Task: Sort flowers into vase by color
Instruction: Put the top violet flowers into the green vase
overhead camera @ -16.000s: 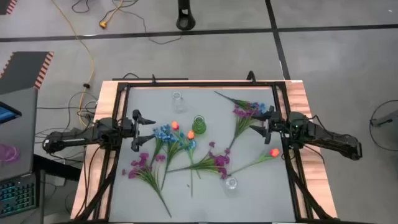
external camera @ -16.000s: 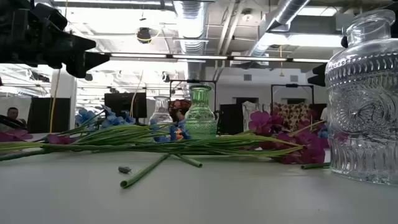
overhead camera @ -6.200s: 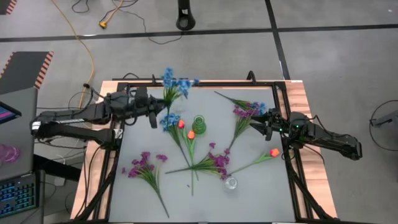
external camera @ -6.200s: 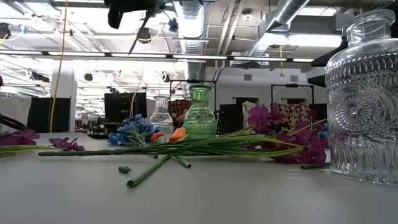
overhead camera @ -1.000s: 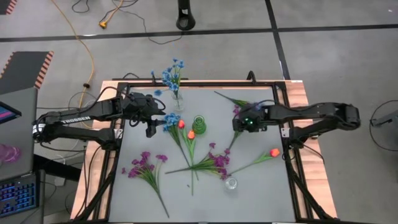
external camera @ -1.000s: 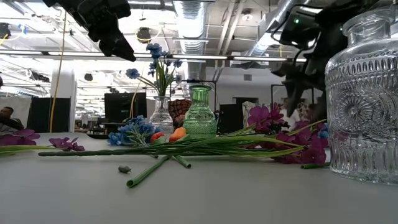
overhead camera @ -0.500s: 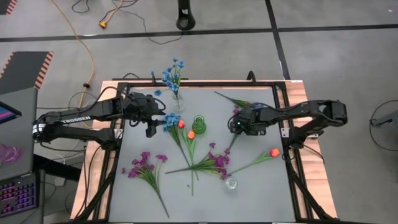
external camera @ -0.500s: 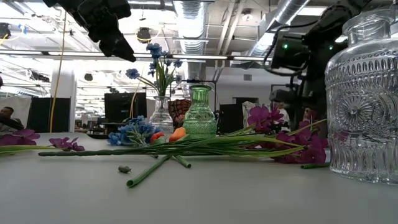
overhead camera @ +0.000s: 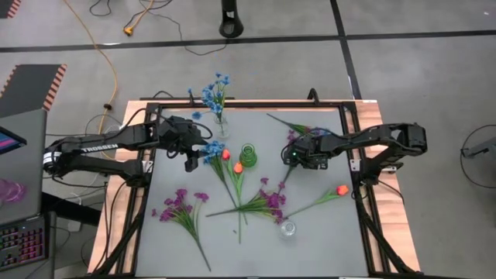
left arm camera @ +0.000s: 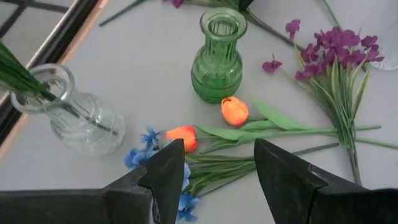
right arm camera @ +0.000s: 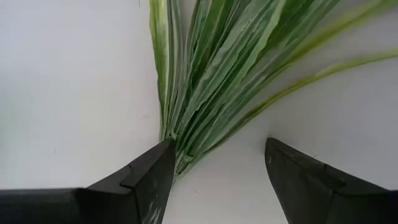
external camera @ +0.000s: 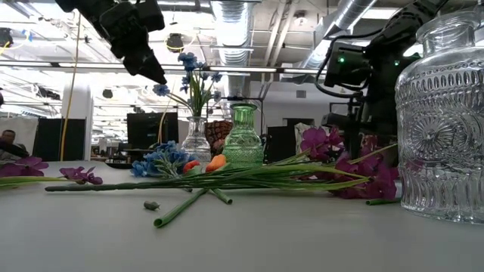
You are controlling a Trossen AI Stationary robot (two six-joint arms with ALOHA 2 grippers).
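White capital letters reading "TROSSEN" run along the left arm (overhead camera: 97, 147) in the high view. No other lettering, number or sign can be read in any view.

Bare table (overhead camera: 325, 240) along near edge and near right corner; free passage there. Centre blocked by fanned stems, purple sprigs (overhead camera: 267, 203) and green vase (overhead camera: 248, 154). Clear vase with blue flowers (overhead camera: 222, 126) standing by far edge. Small clear vase (overhead camera: 288, 228) near front. Far right corner blocked by flowers and right arm.
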